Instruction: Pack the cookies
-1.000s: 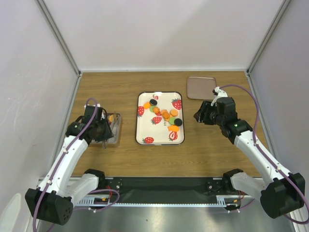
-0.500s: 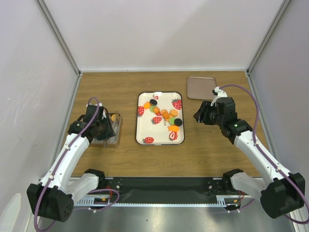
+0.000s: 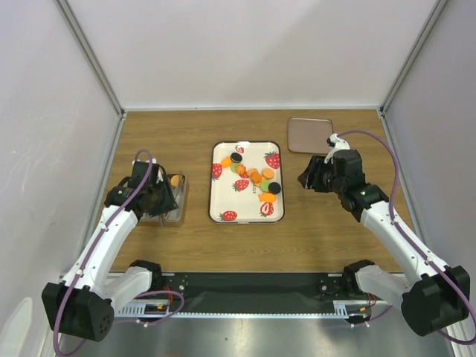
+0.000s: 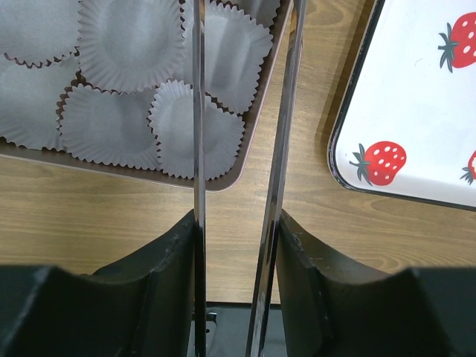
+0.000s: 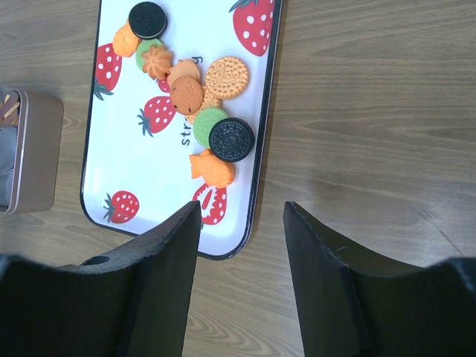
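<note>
Tongs (image 4: 198, 111) loosen over the tin (image 4: 111, 165) near the left edge of the table (image 3: 320, 223) — one cookie apparently in, most still to go

The left gripper (image 4: 234, 223), clasped on the tongs, has let the two blades spring a little apart over the past second. Nothing sits between the blades, which hang above the empty paper cups (image 4: 126, 44) lining the tin. An orange cookie (image 3: 175, 179) lies at the tin's far right corner, which suggests a drop just made. The remaining cookies (image 5: 201, 97) — orange, green and black — lie heaped on the strawberry tray (image 5: 149, 178) at the table's centre. The right gripper (image 5: 242, 212) has not moved and hovers beside the middle of the tray's right edge, fingers wide and empty. By this reading the tongs are due back at the tray
</note>
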Controlling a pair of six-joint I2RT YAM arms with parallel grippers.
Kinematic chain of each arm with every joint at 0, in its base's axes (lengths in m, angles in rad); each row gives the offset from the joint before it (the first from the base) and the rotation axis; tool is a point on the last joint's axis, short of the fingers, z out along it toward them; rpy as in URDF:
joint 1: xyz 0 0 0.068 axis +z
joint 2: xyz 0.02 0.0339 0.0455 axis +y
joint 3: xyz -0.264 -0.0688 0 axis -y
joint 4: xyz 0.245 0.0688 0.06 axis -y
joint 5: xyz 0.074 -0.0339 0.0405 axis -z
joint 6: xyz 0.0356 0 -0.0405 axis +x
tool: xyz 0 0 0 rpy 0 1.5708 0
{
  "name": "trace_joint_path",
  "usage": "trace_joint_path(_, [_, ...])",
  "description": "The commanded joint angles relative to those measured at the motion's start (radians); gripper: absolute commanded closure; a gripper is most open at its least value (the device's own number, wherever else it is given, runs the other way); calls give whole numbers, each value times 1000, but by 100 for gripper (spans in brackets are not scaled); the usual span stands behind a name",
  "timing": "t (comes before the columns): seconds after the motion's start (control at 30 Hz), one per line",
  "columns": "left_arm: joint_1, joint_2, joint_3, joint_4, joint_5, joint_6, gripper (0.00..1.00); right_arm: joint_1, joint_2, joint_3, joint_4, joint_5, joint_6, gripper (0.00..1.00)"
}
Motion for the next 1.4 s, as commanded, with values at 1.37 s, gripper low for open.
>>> trace_joint_path(1.37, [-809,371,389,43,-211,-155,51,8,13,6,11,25,-20,46])
